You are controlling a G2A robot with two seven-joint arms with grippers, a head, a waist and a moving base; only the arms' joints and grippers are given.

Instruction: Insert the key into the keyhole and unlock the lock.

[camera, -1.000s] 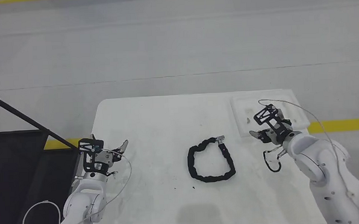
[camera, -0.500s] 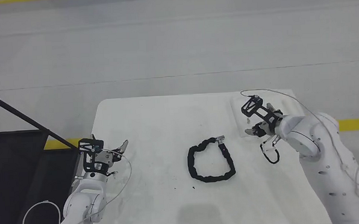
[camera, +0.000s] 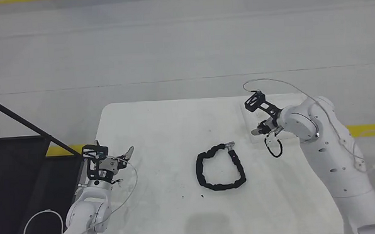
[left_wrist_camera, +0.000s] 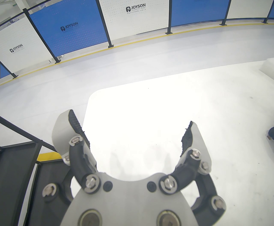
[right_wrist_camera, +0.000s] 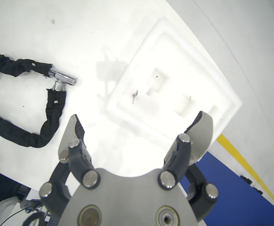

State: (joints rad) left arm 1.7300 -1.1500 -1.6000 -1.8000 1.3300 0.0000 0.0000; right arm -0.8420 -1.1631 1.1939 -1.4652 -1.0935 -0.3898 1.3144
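Black-padded right claw (right_wrist_camera: pixel 138 119) hangs wide open over the foam tray (right_wrist_camera: pixel 203 64), far right of the table (right_wrist_camera: pixel 96 21), key (right_wrist_camera: pixel 135 96) a thin sliver standing in it. Risk imo: pads (right_wrist_camera: pixel 80 128) tip it flat or pinch it crooked, so it misses the lock (right_wrist_camera: pixel 63 78) mid-table. And left claw (left_wrist_camera: pixel 130 119) sits open, near left.
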